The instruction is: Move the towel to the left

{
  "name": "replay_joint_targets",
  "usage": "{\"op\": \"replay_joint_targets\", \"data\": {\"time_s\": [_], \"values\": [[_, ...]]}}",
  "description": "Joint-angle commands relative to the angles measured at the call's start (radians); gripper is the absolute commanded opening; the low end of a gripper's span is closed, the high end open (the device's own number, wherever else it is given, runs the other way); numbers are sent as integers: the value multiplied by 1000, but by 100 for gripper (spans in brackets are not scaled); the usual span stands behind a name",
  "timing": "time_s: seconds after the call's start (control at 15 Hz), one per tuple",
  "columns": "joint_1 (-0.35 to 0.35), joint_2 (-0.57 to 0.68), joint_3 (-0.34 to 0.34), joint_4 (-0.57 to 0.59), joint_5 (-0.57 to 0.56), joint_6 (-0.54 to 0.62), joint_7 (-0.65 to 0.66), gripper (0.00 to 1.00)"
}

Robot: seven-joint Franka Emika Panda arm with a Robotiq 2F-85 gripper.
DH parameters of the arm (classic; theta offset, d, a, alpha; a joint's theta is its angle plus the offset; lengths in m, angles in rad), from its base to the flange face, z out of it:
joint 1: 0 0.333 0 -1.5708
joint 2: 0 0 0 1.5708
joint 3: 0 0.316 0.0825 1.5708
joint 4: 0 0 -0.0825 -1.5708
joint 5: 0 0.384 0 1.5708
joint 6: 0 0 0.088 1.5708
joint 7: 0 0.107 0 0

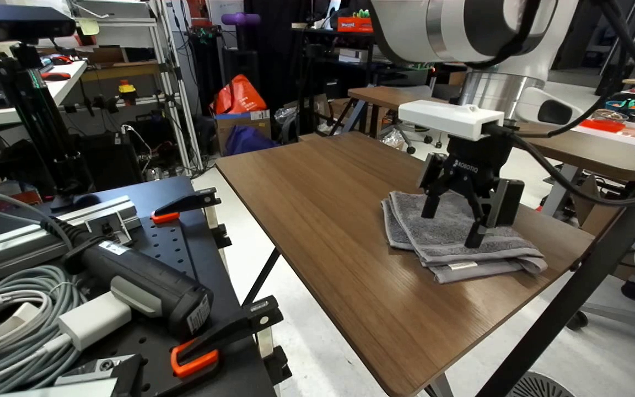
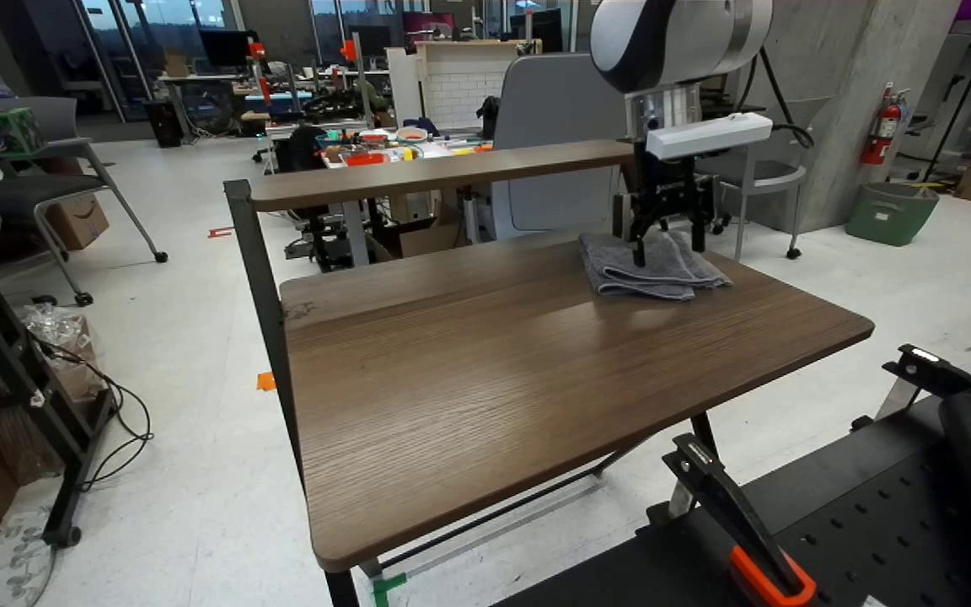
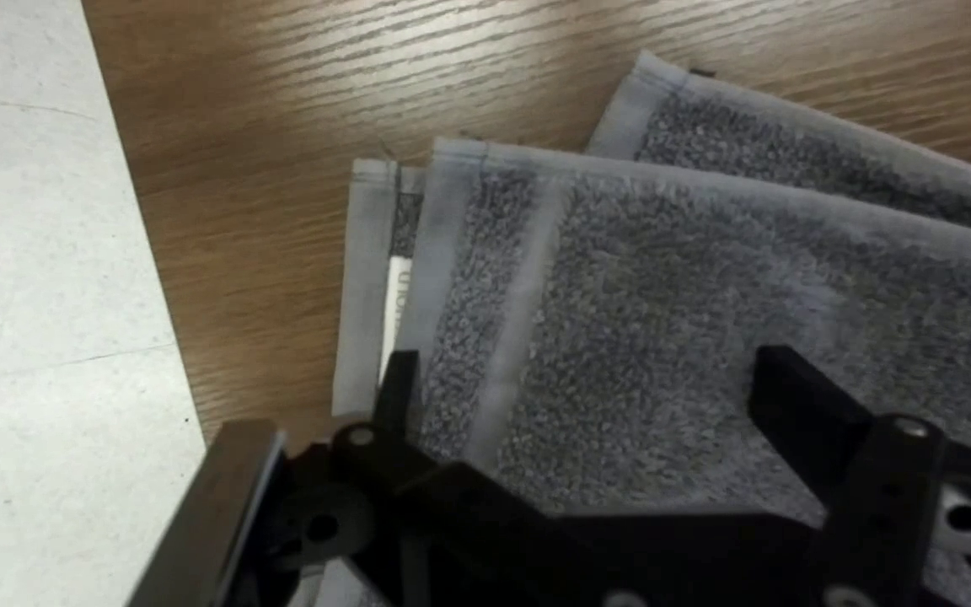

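The towel [image 1: 435,238] is a grey folded cloth with uneven layers and a small white tag at its edge. It lies on the brown wooden table [image 1: 317,187] and also shows in an exterior view [image 2: 664,274] at the table's far part. In the wrist view the towel [image 3: 662,278] fills the middle and right. My gripper [image 1: 452,222] points down over the towel with its fingers wide apart and nothing held between them. It also shows in an exterior view [image 2: 668,247] and in the wrist view [image 3: 588,354]. I cannot tell whether the fingertips touch the cloth.
The table edge [image 3: 148,228] with the floor beyond lies left of the towel in the wrist view. A black bench [image 1: 174,242] with clamps, cables and a black tool stands beside the table. A raised wooden shelf [image 2: 452,173] runs behind the table.
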Motion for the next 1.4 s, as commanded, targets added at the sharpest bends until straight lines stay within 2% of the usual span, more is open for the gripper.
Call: {"op": "replay_joint_targets", "data": {"time_s": [0.0,0.2,0.8,1.0,1.33], "values": [[28,-29,13,-74,-13,29,-25,100],[61,-64,30,-159,-30,47,-57,100],[223,-104,73,-344,-118,156,-32,100],[277,-108,101,-390,-126,199,-26,100],[344,-140,139,-420,-123,196,-18,100]]}}
